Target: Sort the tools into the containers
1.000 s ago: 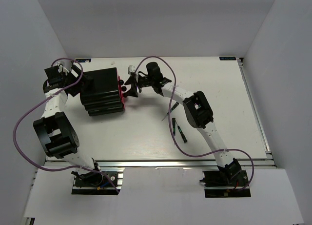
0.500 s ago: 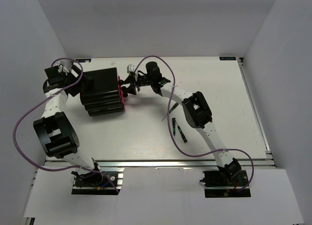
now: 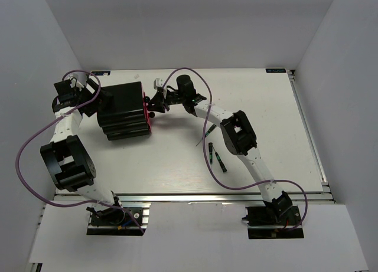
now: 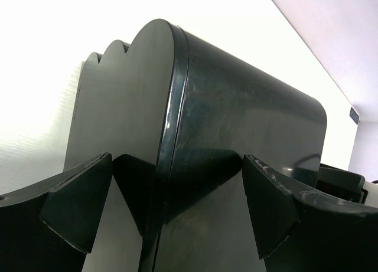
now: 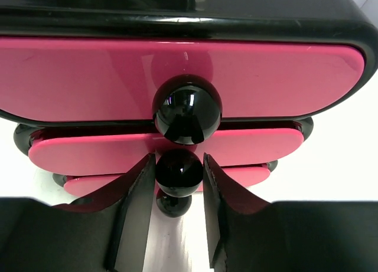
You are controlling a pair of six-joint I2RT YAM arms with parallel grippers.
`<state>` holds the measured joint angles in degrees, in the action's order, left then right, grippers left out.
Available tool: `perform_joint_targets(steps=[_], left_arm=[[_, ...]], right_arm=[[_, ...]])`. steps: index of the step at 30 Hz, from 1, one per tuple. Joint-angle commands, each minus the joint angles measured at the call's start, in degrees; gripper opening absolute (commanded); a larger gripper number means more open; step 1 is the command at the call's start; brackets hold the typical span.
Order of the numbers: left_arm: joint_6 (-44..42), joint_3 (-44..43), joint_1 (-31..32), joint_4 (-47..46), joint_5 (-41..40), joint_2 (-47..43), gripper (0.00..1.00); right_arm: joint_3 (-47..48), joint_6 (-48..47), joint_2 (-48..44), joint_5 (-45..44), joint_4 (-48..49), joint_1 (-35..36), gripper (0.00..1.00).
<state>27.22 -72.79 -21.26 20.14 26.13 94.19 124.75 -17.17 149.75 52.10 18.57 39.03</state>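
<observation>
Drawer cabinet (image 3: pixel 121 110) back-left on table (image 3: pixel 266 118); screwdrivers (image 3: pixel 211 152) right of it, nearer front edge.

White table (image 3: pixel 266 107) with black drawer cabinet (image 3: pixel 121 110) at left, slim screwdrivers (image 3: pixel 211 152) mid-right.

From above, the cabinet (image 3: pixel 121 110) shows its drawers (image 3: pixel 146 114) only as a thin pink strip on its right face, and only the middle knob there is lost behind the right gripper (image 3: pixel 155 104). In the right wrist view the lowest knob (image 5: pixel 173 204) is half covered by the middle knob (image 5: pixel 179 173). Whether the fingers (image 5: pixel 137 213) touch that knob cannot be told (the gaps are slivers). In the left wrist view the cabinet's base runs off the bottom edge. The screwdrivers (image 3: pixel 211 151) right of the cabinet are too small to show tips.
</observation>
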Motion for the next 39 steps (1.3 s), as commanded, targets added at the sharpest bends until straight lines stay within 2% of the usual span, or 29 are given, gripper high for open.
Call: perform_joint_targets(steps=[1, 15, 21, 24, 25, 28, 32, 33, 34, 36, 37, 38, 39], left_arm=[[-2.5, 1.7, 1.5, 8.5, -1.5, 2.2, 0.97], [-2.9, 1.2, 1.6, 9.0, -2.0, 2.8, 0.97], [-2.9, 0.6, 1.5, 9.0, -2.3, 3.2, 0.97], [-3.0, 0.5, 1.5, 9.0, -2.1, 3.1, 0.97], [-2.9, 0.5, 1.5, 8.9, -2.2, 3.0, 0.97], [-2.9, 0.6, 1.5, 9.0, -2.3, 2.8, 0.97], [-3.1, 1.0, 1.5, 9.2, -2.7, 2.3, 0.97], [-3.1, 1.2, 1.5, 9.2, -2.9, 2.2, 0.97], [-3.2, 1.3, 1.5, 9.4, -3.0, 2.0, 0.97], [-3.2, 2.4, 1.6, 9.0, -3.2, 1.6, 0.97], [-3.3, 2.8, 1.5, 8.9, -3.2, 1.3, 0.97], [-3.3, 3.4, 1.5, 8.9, -3.2, 1.0, 0.97], [-3.5, 3.7, 1.5, 8.8, -3.3, 0.7, 0.97]], right_arm=[[1.6, -0.7, 0.6, 1.5, 1.6, 0.0, 0.24], [-12.7, -2.2, -7.9, 2.0, 3.9, -6.9, 0.21], [-18.7, -4.7, -11.2, 3.1, 3.2, -9.2, 0.24], [-19.8, -5.9, -12.2, 3.4, 2.3, -9.5, 0.33], [-19.9, -5.8, -12.6, 3.4, 2.2, -9.4, 0.49], [-19.3, -5.9, -14.3, 3.5, -0.3, -9.6, 0.7], [-20.4, -10.1, -19.6, 7.2, -6.7, -12.4, 0.73], [-20.9, -12.3, -20.6, 8.4, -12.4, -13.2, 0.73], [-20.4, -20.0, -22.2, 9.7, -17.1, -14.1, 0.72], [-17.5, -35.0, -22.8, 13.0, -32.8, -16.7, 0.7], [-11.7, -45.2, -22.0, 12.8, -55.0, -17.3, 0.69], [-8.3, -67.2, -21.1, 8.2, -66.6, -18.1, 0.68], [-5.4, -76.0, -20.2, 4.5, -76.0, -18.2, 0.66]])
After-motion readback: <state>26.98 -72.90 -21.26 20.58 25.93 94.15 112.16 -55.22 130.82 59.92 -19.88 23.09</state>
